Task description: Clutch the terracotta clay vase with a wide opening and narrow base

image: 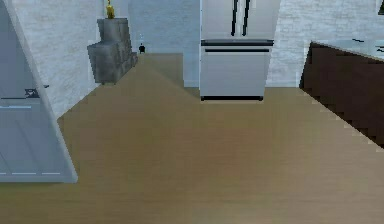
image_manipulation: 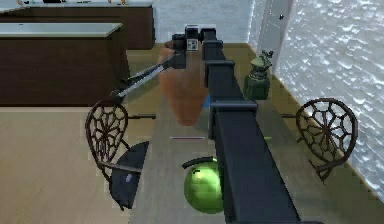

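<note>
Ahead, the wood floor (image: 200,150) lies broad and open as far as the fridge (image: 238,50) at the back wall. A white door (image: 25,120) bounds it on the forward view's left and a dark kitchen unit (image: 345,90) on the right. A grey block (image: 110,55) with a yellow thing (image: 110,10) on top stands at the far left, and a narrow strip of floor runs on between it and the fridge.

In the arm side view the arm (image_manipulation: 245,150) reaches out over a tan counter (image_manipulation: 165,150). One wire-backed chair (image_manipulation: 108,130) sits at the counter's left edge and a second chair (image_manipulation: 325,130) stands off to the right, near the white wall (image_manipulation: 335,60).

The terracotta vase (image_manipulation: 183,95) is toward the counter's far end, just beside the arm's left flank and under the dark body of the claw (image_manipulation: 140,82). The claw's thin fingers slant away to the left. I cannot tell whether the fingers are spread or pressed together, whether they hold anything, or whether the vase stands on the counter.

A green round thing (image_manipulation: 203,187) lies near the counter's near edge, against the arm. A dark green bottle-like thing (image_manipulation: 258,75) stands to the right of the arm. Two long dark units (image_manipulation: 60,60) close off the room beyond the counter's far left corner.
</note>
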Tool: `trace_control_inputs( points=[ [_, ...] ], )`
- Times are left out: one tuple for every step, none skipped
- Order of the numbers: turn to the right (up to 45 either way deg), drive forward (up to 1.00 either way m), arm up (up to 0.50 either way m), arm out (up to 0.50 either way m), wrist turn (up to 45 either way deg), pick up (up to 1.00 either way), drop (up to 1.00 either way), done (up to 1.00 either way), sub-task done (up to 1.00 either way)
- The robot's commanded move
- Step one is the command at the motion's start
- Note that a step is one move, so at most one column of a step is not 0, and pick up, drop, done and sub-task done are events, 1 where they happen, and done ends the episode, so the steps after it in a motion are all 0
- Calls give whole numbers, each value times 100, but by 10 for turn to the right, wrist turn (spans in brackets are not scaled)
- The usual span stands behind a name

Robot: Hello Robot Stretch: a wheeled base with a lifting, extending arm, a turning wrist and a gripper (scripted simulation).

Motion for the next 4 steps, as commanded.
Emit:
trace_control_inputs(
  points=[
    [0,0,0,0,450,0,0,0,0],
    [0,0,0,0,390,0,0,0,0],
    [0,0,0,0,0,100,0,0,0],
    [0,0,0,0,0,0,0,100,0]
  ],
)
